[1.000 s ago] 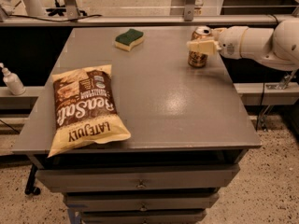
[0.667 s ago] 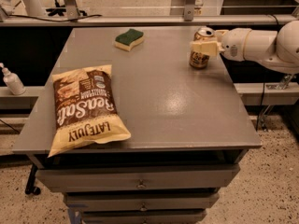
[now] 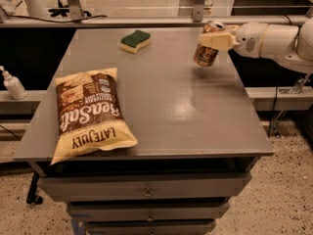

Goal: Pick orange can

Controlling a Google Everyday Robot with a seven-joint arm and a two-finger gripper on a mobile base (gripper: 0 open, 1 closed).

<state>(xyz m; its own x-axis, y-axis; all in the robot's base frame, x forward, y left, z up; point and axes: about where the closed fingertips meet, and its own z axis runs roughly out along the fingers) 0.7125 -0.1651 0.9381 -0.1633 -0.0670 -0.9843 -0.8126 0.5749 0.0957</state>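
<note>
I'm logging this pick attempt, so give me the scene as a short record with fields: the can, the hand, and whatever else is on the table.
orange can: far right part of the table, tilted
hand: reaches in from the right, closed on the can's upper part
can and table: can looks slightly lifted, not certain
chip bag: lying flat at the near left
sponge: green top, near the far edge, apart from the can
table: grey, with drawers below

**One high camera, looking in from the front**

The single camera looks down and forward across the tabletop (image 3: 171,97) from above its near edge, showing all four corners. The gripper (image 3: 211,39) is near the far right corner, jaws clamped on the orange can (image 3: 206,57).
</note>
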